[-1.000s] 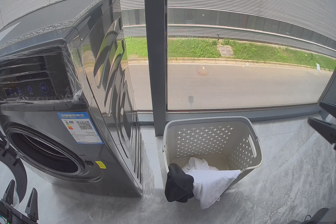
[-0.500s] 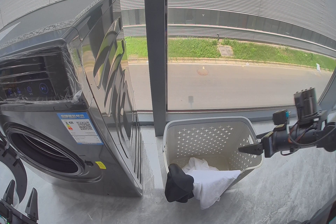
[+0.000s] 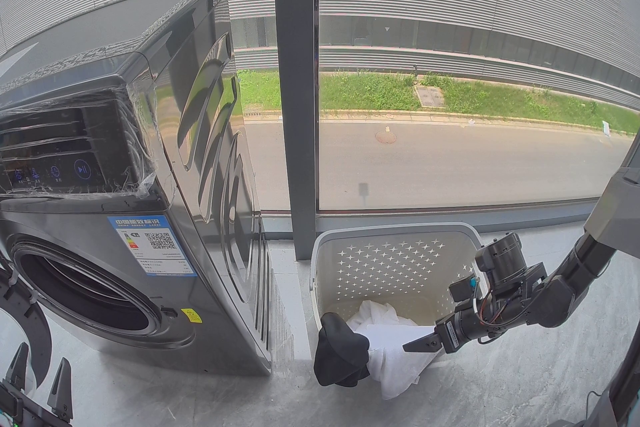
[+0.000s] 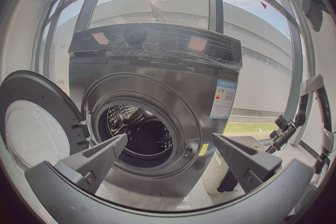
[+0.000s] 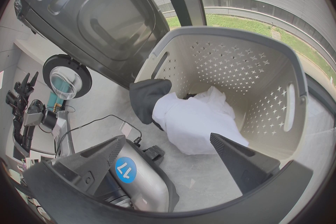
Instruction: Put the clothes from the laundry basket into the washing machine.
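A beige laundry basket [image 3: 400, 231] [image 5: 224, 34] stands on the floor right of the grey washing machine [image 3: 120, 181] [image 4: 154, 70]. A white garment [image 3: 400, 348] [image 5: 196, 121] and a black garment [image 3: 341, 348] [image 5: 147, 95] hang over its near rim. My right gripper [image 3: 421, 343] [image 5: 168, 142] hovers open just above the white garment, with nothing between its fingers. The machine's round door [image 4: 33, 119] is swung open and the drum [image 4: 140, 133] looks dark inside. My left gripper [image 3: 37, 375] [image 4: 168, 140] stays open low in front of the drum opening.
A dark window post [image 3: 297, 81] rises behind the gap between machine and basket. Glass panes run along the back. Pale marble floor [image 3: 533, 355] lies free to the right of the basket and in front of it.
My right arm has swung in from the right edge and dropped down leftward, from beside the basket's right handle to just over the white garment. The left gripper has stayed put.
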